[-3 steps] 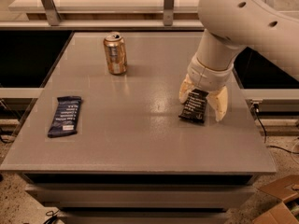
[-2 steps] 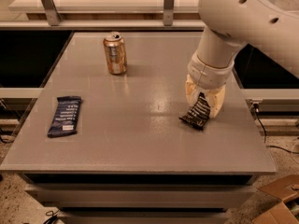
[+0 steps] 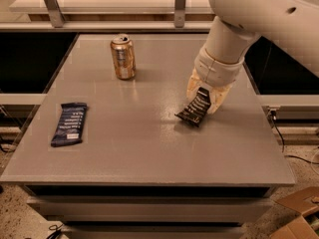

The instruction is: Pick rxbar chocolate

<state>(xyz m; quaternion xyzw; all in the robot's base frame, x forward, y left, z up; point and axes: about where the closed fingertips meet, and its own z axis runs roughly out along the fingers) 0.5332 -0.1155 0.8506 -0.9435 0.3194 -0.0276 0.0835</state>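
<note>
Claw (image 3: 202, 102) at right of table (image 3: 149, 153) has tipped rxbar chocolate (image 3: 191, 114) up.

One table (image 3: 149, 148) carries one gold can (image 3: 122, 57), two snack bars, the rxbar chocolate (image 3: 192, 111) and a dark blue bar (image 3: 69, 124), and one gripper (image 3: 204, 97), at the right, clasping the rxbar chocolate.

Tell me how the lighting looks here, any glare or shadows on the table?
Camera view: warm, even light; a soft sheen on the grey table near the gold can; a small dark shadow under the tilted rxbar chocolate, which the tool grips at the table's right side; the spaces either side of the table are dark.
</note>
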